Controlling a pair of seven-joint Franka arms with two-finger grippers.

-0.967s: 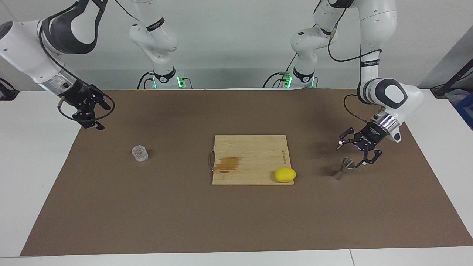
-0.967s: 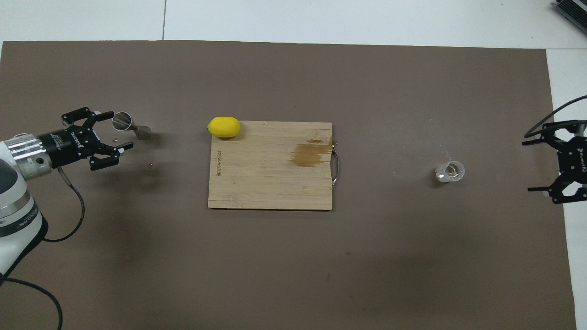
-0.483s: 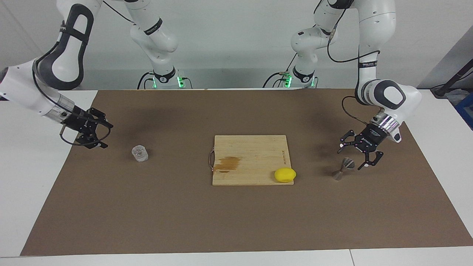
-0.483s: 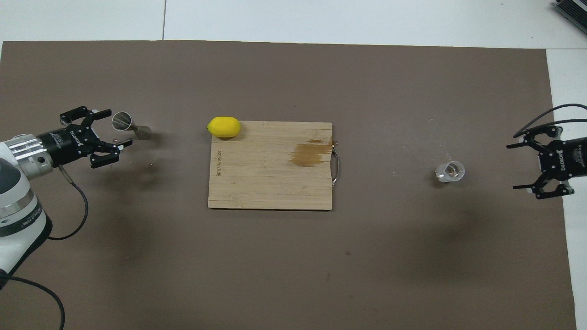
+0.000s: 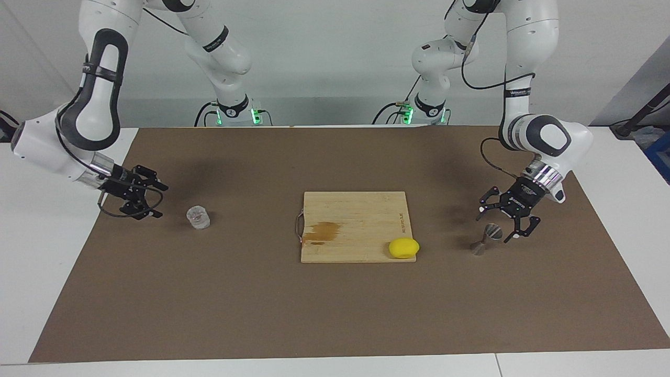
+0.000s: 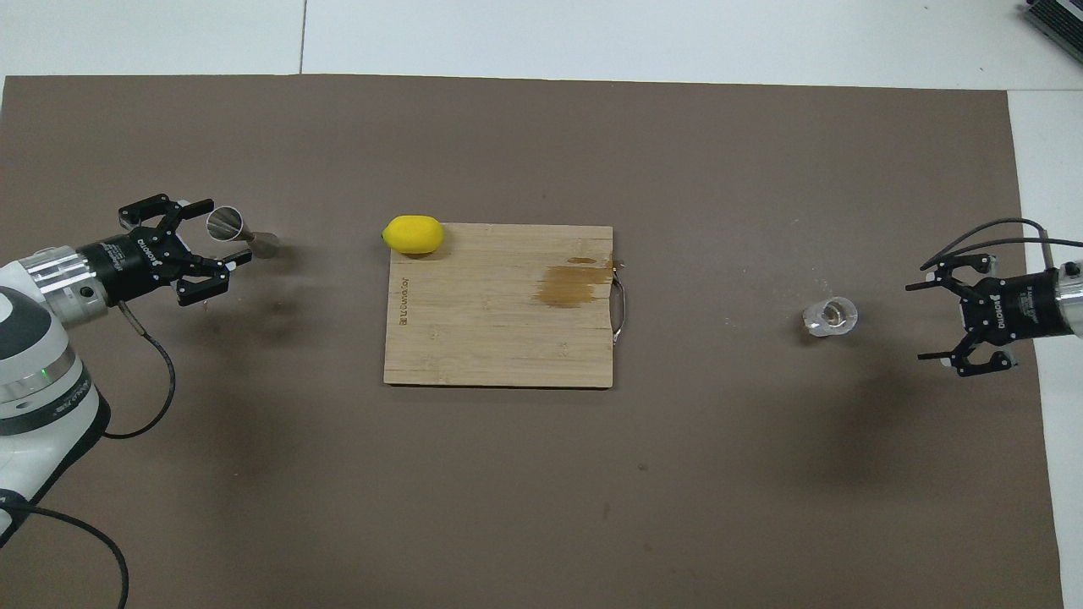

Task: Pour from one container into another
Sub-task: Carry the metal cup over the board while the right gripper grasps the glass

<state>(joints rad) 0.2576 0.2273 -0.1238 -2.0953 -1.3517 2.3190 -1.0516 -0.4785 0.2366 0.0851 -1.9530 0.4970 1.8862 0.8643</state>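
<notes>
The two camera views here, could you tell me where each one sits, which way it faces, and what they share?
Facing view: high across the table, looking at the robots; both whole arms show, left gripper at the jigger, right gripper beside the glass cup.
Overhead view: above the robots' end, looking steeply down; only forearms and grippers show.
Shared: cutting board, lemon, cup, jigger, both grippers, turned half a turn.

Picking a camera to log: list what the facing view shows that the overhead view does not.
Facing only: both arm bases, and the jigger's hourglass profile standing upright.
Overhead only: the open mouth of the glass cup.
Both: cutting board with the lemon at its corner, the left gripper around the jigger, and the right gripper open beside the cup.
</notes>
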